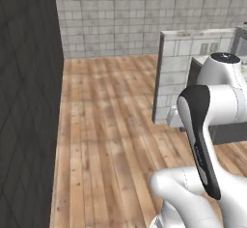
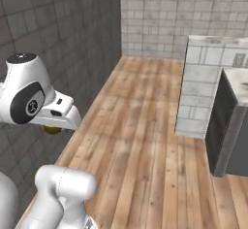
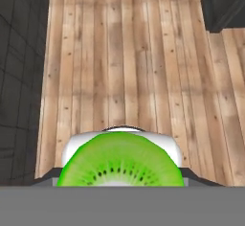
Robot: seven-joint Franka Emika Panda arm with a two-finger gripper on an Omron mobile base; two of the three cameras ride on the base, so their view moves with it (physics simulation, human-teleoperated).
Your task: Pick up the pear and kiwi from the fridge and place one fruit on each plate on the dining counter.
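Currently the hand (image 3: 119,184) is clamped on the kiwi (image 3: 120,160), cut face toward the camera. Wooden floor (image 3: 129,67) lies beyond; the plates' direction cannot be told.

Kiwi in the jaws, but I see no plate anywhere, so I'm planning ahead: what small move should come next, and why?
Probably keep the jaws shut and drive the base on toward the dining counter. The hand view shows the kiwi clamped, with bare wood floor beneath it. The base views show floor, tiled walls and a counter off to the right, but no plate to set the fruit on; releasing now would likely drop it.
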